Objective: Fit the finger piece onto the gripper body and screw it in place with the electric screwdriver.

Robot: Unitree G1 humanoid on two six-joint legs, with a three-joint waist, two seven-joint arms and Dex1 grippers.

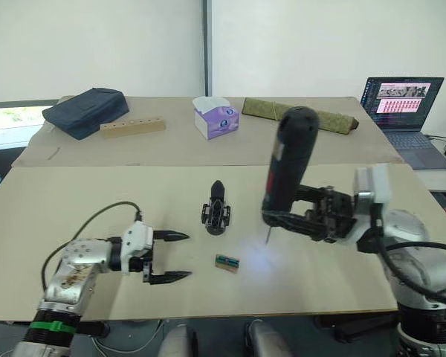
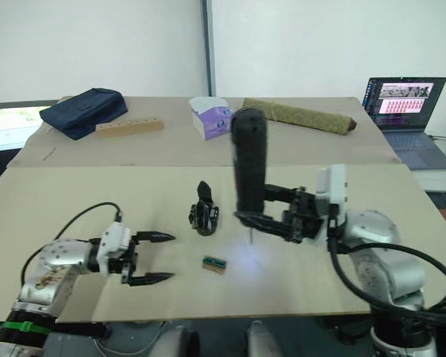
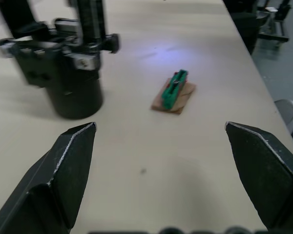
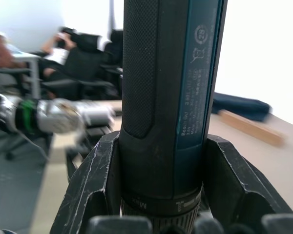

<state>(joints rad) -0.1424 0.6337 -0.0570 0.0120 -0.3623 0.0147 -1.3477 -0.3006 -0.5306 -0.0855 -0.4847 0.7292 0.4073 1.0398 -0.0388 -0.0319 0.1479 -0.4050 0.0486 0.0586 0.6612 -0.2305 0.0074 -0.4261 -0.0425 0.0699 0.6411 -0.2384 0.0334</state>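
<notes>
**Screwdriver held upright above the table, left claw open**

The right gripper (image 1: 282,217) is clamping its two black fingers around the lower part of the electric screwdriver (image 1: 288,160) and is holding it almost upright, the rounded end pointing up and leaning slightly. The thin metal bit is pointing down and is hanging well above the table (image 1: 74,201); a pale bluish light spot is lying on the surface just beside it. In the right wrist view the fingers (image 4: 95,180) are pressing on both sides of the tool's barrel.

The left gripper (image 1: 171,257) is moving low over the table with its fingers spread wide apart, and it is holding nothing.

The gripper body (image 1: 215,212) is standing on the table between the two arms, with its pointed prong up, a little nearer to the left gripper. I cannot tell whether the finger piece is already sitting on it. A small green-and-brown block (image 1: 227,262) is lying near it, toward the robot, between the open left claw and the screwdriver bit.

At the far side of the table a tissue box (image 1: 215,117), an olive-green roll (image 1: 334,119), a dark bag (image 1: 85,110), a wooden block (image 1: 132,127) and a laptop (image 1: 401,104) are lying.
</notes>
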